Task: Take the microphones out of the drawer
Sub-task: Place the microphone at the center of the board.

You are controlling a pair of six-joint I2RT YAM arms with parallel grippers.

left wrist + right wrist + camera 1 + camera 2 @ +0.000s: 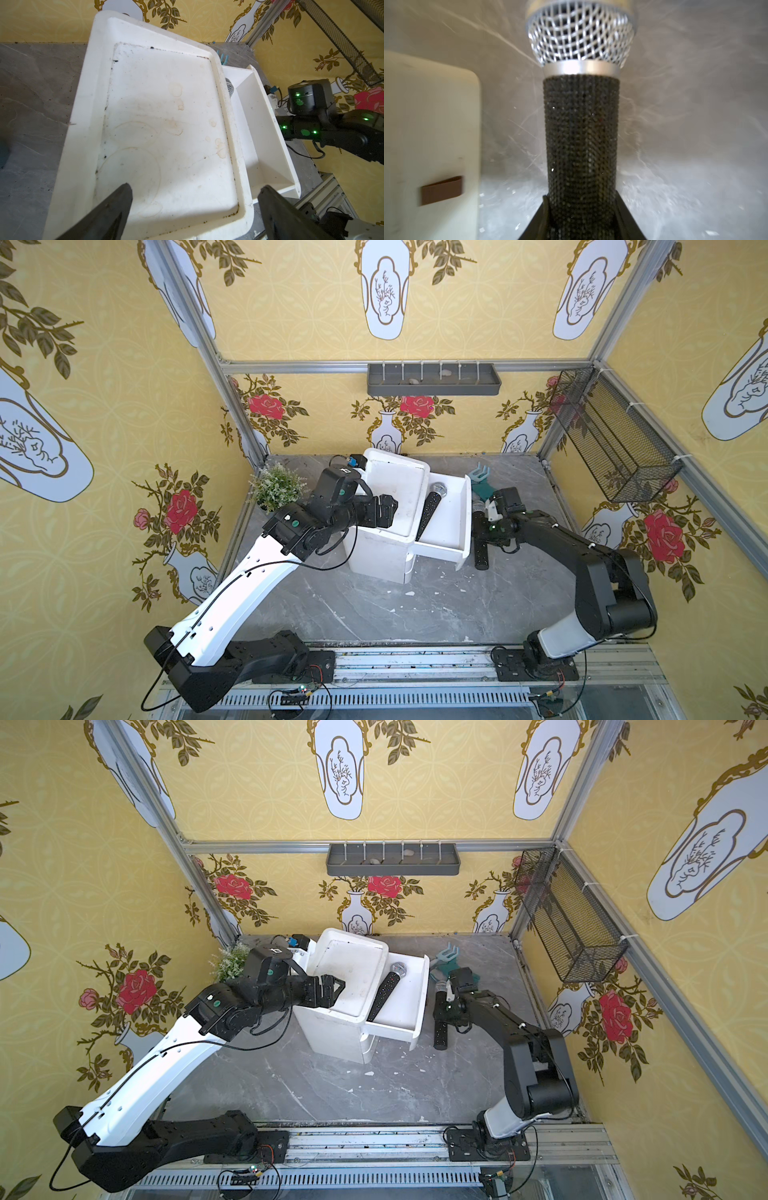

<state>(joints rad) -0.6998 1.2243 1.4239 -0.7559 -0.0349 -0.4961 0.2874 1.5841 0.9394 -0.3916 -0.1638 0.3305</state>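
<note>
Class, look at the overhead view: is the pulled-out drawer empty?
No, a black microphone with a silver mesh head lies slantwise inside the open drawer.

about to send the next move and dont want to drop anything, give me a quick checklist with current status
1. The drawer is pulled open: ok.
2. The right gripper is closed on the handle of the held microphone: ok.
3. The held microphone is outside the drawer, beside its front panel: ok.
4. Whether the held microphone rests on the table or hangs above it: cannot tell.
5. The left gripper is open and empty above the cabinet top: ok.
6. The drawer is emptied: not ok, a second microphone lies inside.
</note>
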